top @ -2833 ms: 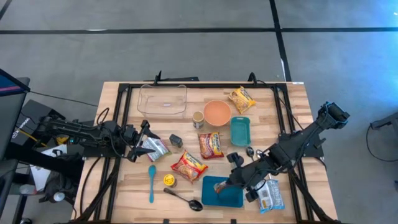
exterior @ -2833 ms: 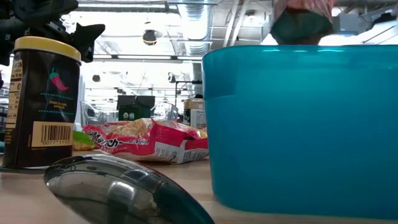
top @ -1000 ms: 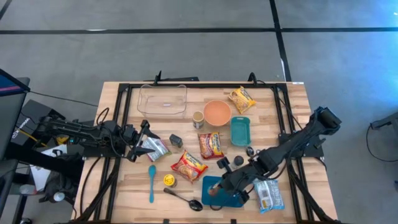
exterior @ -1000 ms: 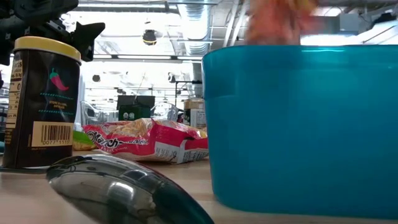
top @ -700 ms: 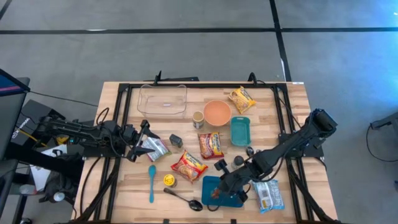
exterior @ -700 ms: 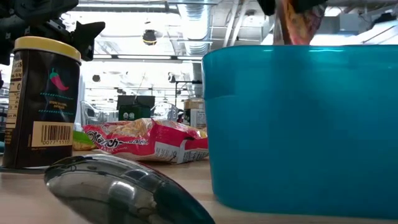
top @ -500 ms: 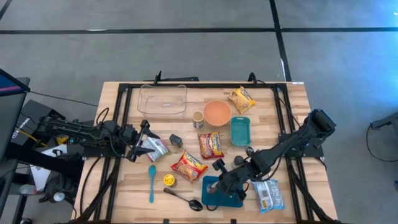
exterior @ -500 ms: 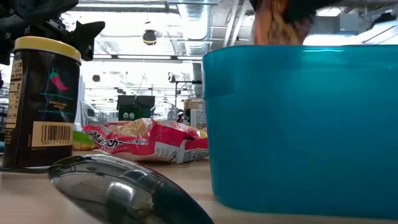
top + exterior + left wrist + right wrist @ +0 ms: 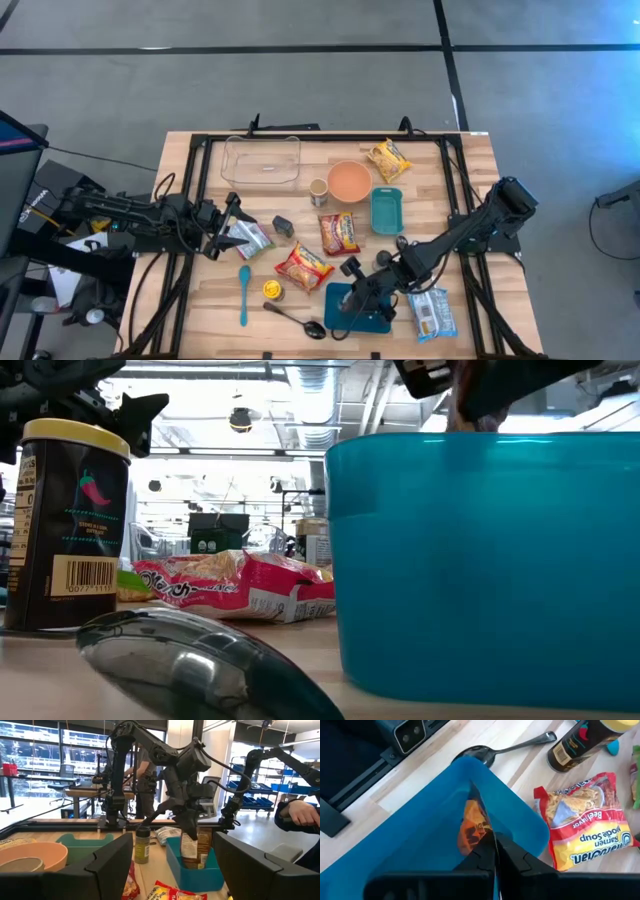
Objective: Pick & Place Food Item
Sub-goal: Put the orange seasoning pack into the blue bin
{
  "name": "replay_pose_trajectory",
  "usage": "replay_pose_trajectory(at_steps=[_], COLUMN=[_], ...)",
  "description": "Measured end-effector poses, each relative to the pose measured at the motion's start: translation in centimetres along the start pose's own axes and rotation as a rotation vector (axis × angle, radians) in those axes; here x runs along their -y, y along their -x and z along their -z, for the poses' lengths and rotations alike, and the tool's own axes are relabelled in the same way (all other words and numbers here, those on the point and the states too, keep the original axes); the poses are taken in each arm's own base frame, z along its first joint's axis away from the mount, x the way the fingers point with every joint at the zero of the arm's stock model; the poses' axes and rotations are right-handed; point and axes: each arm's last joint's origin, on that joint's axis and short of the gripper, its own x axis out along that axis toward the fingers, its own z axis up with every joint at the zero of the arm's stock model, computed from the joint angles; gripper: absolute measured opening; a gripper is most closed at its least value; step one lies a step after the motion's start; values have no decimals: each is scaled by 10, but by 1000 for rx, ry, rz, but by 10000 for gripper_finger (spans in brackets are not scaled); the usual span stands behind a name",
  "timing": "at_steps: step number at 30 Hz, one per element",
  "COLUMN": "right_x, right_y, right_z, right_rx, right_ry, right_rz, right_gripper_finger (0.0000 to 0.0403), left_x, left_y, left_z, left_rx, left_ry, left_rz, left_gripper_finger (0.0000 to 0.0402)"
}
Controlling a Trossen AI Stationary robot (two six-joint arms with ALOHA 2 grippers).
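Note:
A blue bin [image 9: 372,318] stands near the table's front edge, also in the left wrist view [image 9: 195,872] and the low view [image 9: 480,560]. My right gripper [image 9: 347,306] is over it, shut on an orange-brown snack packet [image 9: 192,851] that stands inside the bin [image 9: 420,850]. The packet also shows in the right wrist view [image 9: 472,827]. My left gripper [image 9: 228,226] is open at the table's left, next to a silver packet [image 9: 252,238] that lies flat on the wood. My right gripper pinches the packet's top edge [image 9: 484,836] between its two fingers, which come from above and slant down into the bin. The packet hangs upright below the fingers [image 9: 189,826]. Its lower end is hidden behind the bin wall.
A metal spoon [image 9: 295,318] and a spice jar [image 9: 271,290] lie left of the bin. Two ramen packets [image 9: 303,266] [image 9: 339,232] lie behind it, and a white-blue packet [image 9: 432,312] to its right. An orange bowl [image 9: 349,181], a teal bin [image 9: 386,210] and a clear dish [image 9: 262,160] stand farther back.
My right gripper has gone down over the blue bin with the packet, still shut on it. In the low view the packet has sunk behind the bin's rim, and the gripper now shows where the packet was.

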Motion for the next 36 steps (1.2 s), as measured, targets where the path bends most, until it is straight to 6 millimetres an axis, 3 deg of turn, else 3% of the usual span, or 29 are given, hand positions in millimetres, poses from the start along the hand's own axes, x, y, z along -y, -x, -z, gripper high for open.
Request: replay_pose_trajectory(at_steps=[28, 36], right_x=[10, 11], right_y=[0, -15], right_z=[-2, 1], right_rx=[57, 42], right_ry=[24, 38], right_rz=[-34, -34], right_gripper_finger=[0, 0], left_x=[0, 0], left_y=[0, 0], left_z=[-1, -1], left_rx=[6, 10], left_ry=[-1, -1], left_rz=[0, 0], left_gripper_finger=[271, 271])
